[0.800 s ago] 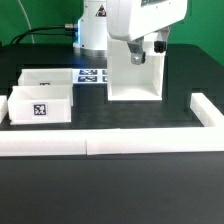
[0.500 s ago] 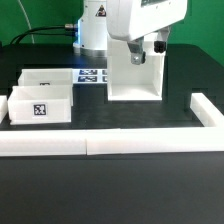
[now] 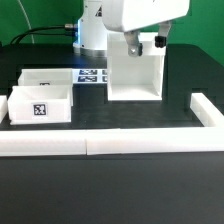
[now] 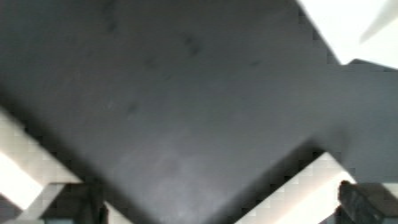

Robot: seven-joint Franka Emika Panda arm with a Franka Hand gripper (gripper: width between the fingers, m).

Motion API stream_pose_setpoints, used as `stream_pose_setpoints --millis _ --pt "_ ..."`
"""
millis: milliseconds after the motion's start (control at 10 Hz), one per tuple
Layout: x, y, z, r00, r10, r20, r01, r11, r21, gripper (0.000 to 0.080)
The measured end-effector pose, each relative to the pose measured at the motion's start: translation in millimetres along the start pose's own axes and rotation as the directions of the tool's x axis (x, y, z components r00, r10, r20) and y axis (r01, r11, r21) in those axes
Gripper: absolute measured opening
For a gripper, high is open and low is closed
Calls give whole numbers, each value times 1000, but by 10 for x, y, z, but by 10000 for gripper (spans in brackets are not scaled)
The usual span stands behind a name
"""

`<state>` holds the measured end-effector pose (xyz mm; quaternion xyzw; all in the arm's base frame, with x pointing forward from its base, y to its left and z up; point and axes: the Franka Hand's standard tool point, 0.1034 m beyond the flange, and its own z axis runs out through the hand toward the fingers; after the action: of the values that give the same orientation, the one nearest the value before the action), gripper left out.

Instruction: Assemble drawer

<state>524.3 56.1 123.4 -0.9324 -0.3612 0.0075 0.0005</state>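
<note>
Two-finger gripper [image 3: 133,47] of the white robot arm is hanging in front of the tall white plastic open-fronted box housing [image 3: 135,80].

The housing is standing upright on the black table [image 3: 120,190]. At the exterior view's left, apart from it, the shallow white front tray [image 3: 40,108] is showing one black-and-white square tag, and the rear tray [image 3: 45,77] is lying behind it, beside the flat white marker board [image 3: 92,76]. In the wrist view the dark fingers [image 4: 68,203] are standing wide apart, gripping nothing. A long low white border wall [image 3: 100,146] is running along the front.
</note>
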Motion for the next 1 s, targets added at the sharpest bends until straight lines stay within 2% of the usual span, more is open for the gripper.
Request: stream_pose_setpoints --millis 200,300,700,800,1000 --pt "-100 -238 -120 995 102 3 -102 995 -7 649" --pt "-140 -284 -154 995 97 3 -97 995 -10 649" --pt "-137 -278 -160 997 74 -2 -74 997 -13 649" --pt "-144 -293 -169 992 123 -11 -124 992 -18 649" --pt "-308 -526 -191 943 331 -26 -331 943 -33 649"
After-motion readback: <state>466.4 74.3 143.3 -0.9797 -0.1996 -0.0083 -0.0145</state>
